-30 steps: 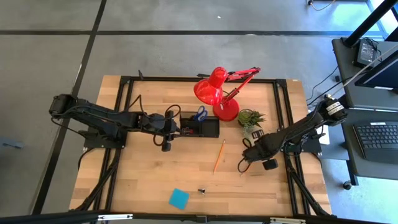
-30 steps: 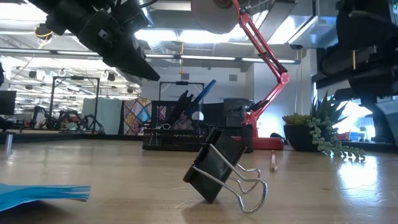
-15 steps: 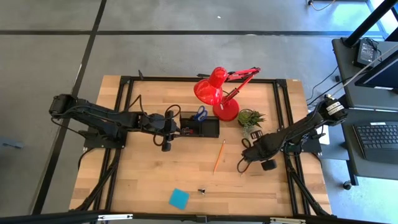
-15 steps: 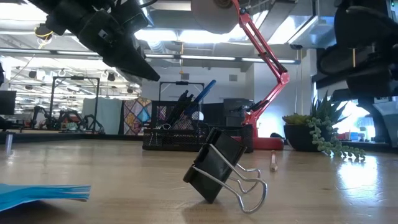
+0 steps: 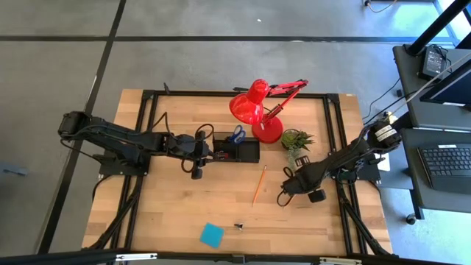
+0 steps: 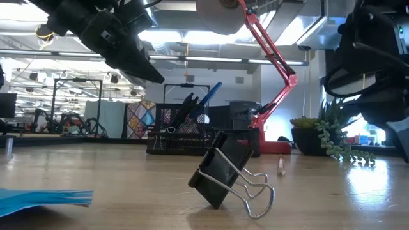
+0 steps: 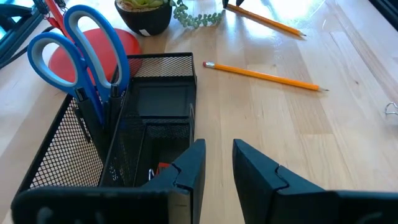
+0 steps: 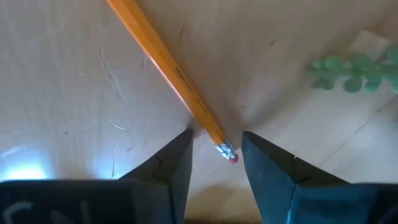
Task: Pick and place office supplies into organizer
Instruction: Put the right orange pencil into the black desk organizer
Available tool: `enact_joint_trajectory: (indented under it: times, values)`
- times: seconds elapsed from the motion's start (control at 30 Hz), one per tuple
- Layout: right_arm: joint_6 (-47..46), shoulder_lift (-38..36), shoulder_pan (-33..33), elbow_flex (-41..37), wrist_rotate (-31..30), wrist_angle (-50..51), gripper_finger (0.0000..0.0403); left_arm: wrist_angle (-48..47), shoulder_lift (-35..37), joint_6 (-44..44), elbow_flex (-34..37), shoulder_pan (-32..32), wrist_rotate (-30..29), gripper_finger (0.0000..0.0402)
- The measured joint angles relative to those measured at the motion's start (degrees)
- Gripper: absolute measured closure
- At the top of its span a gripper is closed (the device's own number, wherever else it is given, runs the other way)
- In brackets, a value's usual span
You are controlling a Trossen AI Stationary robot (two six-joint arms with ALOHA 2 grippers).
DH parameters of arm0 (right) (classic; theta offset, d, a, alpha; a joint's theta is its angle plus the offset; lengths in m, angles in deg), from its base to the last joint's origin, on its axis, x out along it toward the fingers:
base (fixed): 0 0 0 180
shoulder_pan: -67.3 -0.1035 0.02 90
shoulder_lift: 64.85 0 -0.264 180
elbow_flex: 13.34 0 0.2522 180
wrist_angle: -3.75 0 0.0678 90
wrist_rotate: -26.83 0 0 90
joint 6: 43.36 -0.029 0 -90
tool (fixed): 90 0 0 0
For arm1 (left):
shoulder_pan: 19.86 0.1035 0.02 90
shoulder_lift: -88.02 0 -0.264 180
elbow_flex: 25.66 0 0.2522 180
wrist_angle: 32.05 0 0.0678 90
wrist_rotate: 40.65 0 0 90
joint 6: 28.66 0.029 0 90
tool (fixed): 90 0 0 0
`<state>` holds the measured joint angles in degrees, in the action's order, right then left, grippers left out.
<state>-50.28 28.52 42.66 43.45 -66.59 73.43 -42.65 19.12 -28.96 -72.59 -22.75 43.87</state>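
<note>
Right gripper (image 8: 215,163) shifted lower, jaws straddling slim orange pencil (image 8: 166,83), left gripper (image 7: 216,163) narrowly parted

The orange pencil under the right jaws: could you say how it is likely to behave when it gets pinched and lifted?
The orange pencil looks thin, straight and rigid, so it should stay stiff and feel light. The open right gripper straddles its eraser end, so the long free end may well droop or swing. Lying flat on the smooth wooden table, it could roll if nudged.
</note>
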Motion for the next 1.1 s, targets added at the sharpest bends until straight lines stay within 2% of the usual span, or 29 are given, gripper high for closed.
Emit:
enact_joint_trajectory:
  times: [0.23,0.6,0.8,1.1]
  values:
    - [0.53,0.77,-0.01,0.35,0.10,-0.42,0.0265,0.00,0.00,0.00,0.00,-0.01,0.00,0.0327]
    - [2.69,0.69,0.00,-0.01,0.83,-2.96,0.0344,-0.02,0.00,0.00,0.00,-0.01,0.00,0.0327]
    - [2.73,0.71,0.00,0.00,0.72,-3.05,0.0373,-0.13,0.00,0.00,0.00,-0.02,0.48,0.0327]
    - [1.44,0.75,1.65,0.00,1.24,-3.05,0.0381,-0.24,0.00,0.00,0.00,-0.01,0.52,0.0327]
